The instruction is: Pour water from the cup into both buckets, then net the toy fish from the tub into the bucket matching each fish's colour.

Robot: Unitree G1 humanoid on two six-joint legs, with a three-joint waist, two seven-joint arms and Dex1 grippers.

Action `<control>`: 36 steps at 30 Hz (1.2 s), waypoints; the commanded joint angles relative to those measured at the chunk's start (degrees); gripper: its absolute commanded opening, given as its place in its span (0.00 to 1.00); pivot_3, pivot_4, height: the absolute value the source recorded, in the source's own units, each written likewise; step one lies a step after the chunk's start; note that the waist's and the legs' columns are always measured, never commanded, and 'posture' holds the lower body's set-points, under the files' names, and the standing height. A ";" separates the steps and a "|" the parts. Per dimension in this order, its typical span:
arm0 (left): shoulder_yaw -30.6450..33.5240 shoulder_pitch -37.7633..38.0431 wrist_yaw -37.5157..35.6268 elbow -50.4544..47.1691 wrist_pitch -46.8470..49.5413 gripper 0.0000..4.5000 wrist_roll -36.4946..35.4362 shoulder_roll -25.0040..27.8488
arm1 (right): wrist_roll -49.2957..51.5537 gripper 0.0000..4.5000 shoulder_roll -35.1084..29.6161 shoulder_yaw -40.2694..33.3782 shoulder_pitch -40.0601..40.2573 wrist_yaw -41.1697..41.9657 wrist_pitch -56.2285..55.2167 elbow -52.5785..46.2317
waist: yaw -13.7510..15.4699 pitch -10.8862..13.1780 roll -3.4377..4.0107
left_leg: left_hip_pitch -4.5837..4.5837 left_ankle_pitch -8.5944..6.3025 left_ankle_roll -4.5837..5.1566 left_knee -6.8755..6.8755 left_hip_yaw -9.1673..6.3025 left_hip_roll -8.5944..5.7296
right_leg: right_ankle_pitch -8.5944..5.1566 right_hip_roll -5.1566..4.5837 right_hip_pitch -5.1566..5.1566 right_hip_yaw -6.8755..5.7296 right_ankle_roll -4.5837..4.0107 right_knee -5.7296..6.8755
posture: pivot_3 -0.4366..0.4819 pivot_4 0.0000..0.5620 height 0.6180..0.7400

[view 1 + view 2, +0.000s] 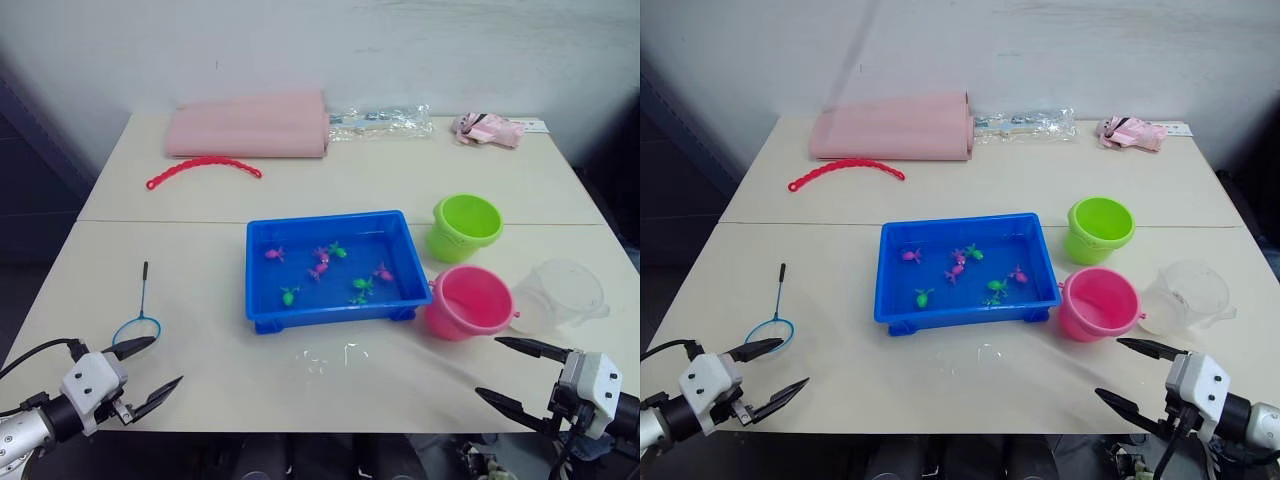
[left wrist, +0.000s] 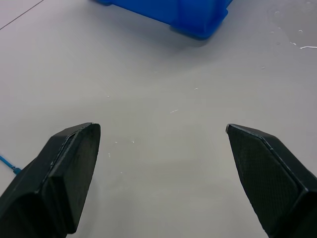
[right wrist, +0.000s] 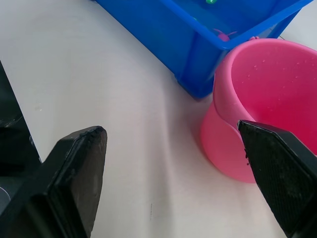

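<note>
Both hands low at near edge of surface (image 1: pixel 200 190), fingers apart, empty.
Left hand (image 1: pixel 145 370) just by net (image 1: pixel 136 327); right hand (image 1: pixel 520 375) near cup (image 1: pixel 558 293) beside pink bucket (image 1: pixel 467 301) (green bucket (image 1: pixel 464 226) behind). Fish (image 1: pixel 322 272) in tub (image 1: pixel 262 300). Pouring step likely pending: grasp cup next.

Blue tub (image 1: pixel 890 290) holds toy fish (image 1: pixel 956 268); pink bucket (image 1: pixel 1097 303) touching cup (image 1: pixel 1187 296); 2 pincers apart.

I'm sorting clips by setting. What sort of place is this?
Probably an indoor lab or test room: a plain table against a bare wall, set with toy props, a blue tub and buckets.
</note>
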 commanded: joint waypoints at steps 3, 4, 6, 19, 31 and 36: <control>-2.84 0.85 -6.89 -17.65 19.67 0.98 -21.91 5.50 | 7.21 1.00 4.69 -8.88 7.25 -7.45 6.38 -6.99 | 0.45 0.02 -0.12 | -0.06 0.00 -0.01 0.00 -0.06 0.02 | -0.01 0.00 -0.04 -0.01 -0.01 0.03 | 0.48 0.27 1.00; -3.56 0.50 -7.96 -20.40 22.02 0.98 -24.32 6.42 | 8.13 1.00 5.52 -10.30 8.77 -8.44 7.46 -8.17 | 0.81 -0.01 -0.05 | -0.13 0.03 -0.06 0.00 -0.26 0.02 | -0.03 -0.02 0.01 -0.10 -0.04 0.01 | 0.48 0.27 1.00; -6.95 -3.73 -6.81 -26.65 26.99 0.98 -29.00 8.10 | 8.78 1.00 8.81 -13.79 14.52 -9.07 7.07 -9.68 | 1.11 -0.07 0.19 | -0.08 0.03 -0.10 0.00 -0.21 -0.06 | -0.02 -0.14 0.07 -0.03 -0.03 -0.03 | 0.48 0.27 1.00; -23.88 -35.11 -0.24 -29.01 39.53 0.98 -31.54 2.41 | 12.55 1.00 34.65 -21.60 23.00 -31.78 8.82 -9.19 | -0.23 -0.49 0.84 | 0.19 0.01 -0.58 -0.15 -0.02 0.08 | -0.03 0.52 0.07 0.43 -0.07 0.13 | 0.48 0.27 1.00; -28.34 -38.52 -0.32 -26.54 39.87 0.98 -25.86 -0.99 | 2.88 1.00 28.29 -14.84 0.62 -48.03 12.49 2.13 | -1.23 -0.54 0.95 | 0.21 0.41 -0.62 -0.26 0.09 0.04 | -0.06 0.59 -0.09 0.50 -0.17 0.21 | 0.48 0.27 1.00; -28.37 -38.16 0.37 -26.41 39.13 0.98 -23.52 -1.99 | 1.23 1.00 23.09 -12.95 -8.85 -47.27 11.56 12.36 | -1.33 -0.53 0.94 | 0.18 0.52 -0.44 -0.21 0.10 -0.08 | -0.03 0.56 -0.07 0.48 -0.09 0.27 | 0.48 0.27 1.00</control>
